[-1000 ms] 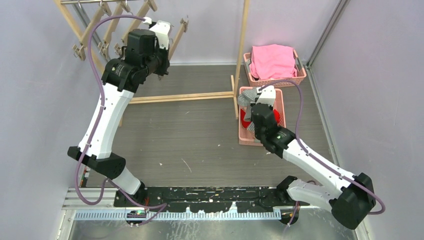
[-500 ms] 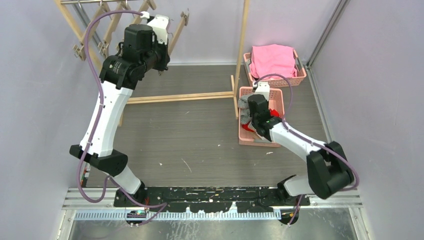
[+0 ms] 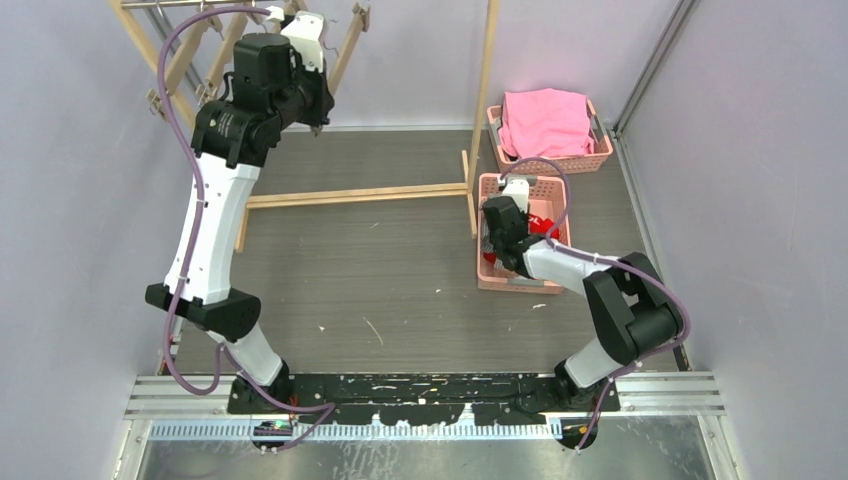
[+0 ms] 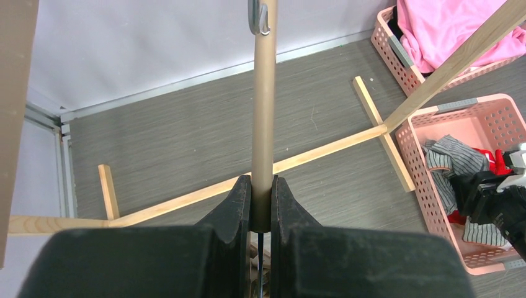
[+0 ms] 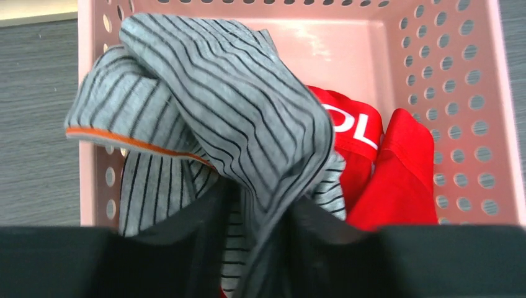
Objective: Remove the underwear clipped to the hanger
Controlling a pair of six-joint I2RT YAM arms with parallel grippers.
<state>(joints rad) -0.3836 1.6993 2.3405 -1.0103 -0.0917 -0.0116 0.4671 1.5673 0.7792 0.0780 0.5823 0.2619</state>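
My left gripper [image 4: 262, 205] is shut on the wooden bar of a hanger [image 4: 263, 112] and holds it high at the back left by the rack [image 3: 345, 45]. No cloth shows on that bar. My right gripper [image 5: 260, 217] is inside the near pink basket [image 3: 556, 200], partly open and letting go of the grey-and-white striped underwear [image 5: 236, 105]. The red underwear with white lettering [image 5: 372, 155] lies beside it in the same basket. In the top view the right gripper [image 3: 497, 228] is at the basket's left side. The cream underwear is not in view.
A wooden drying rack stands at the back, with an upright post [image 3: 486, 100] and a floor bar [image 3: 355, 195]. Several other wooden hangers [image 3: 180, 60] hang at the back left. A second pink basket [image 3: 592, 158] behind the first holds a pink cloth [image 3: 545, 120].
My left arm has lifted the hanger up and back toward the rack. My right arm has folded in, bringing its gripper and the striped underwear down into the left side of the near basket.
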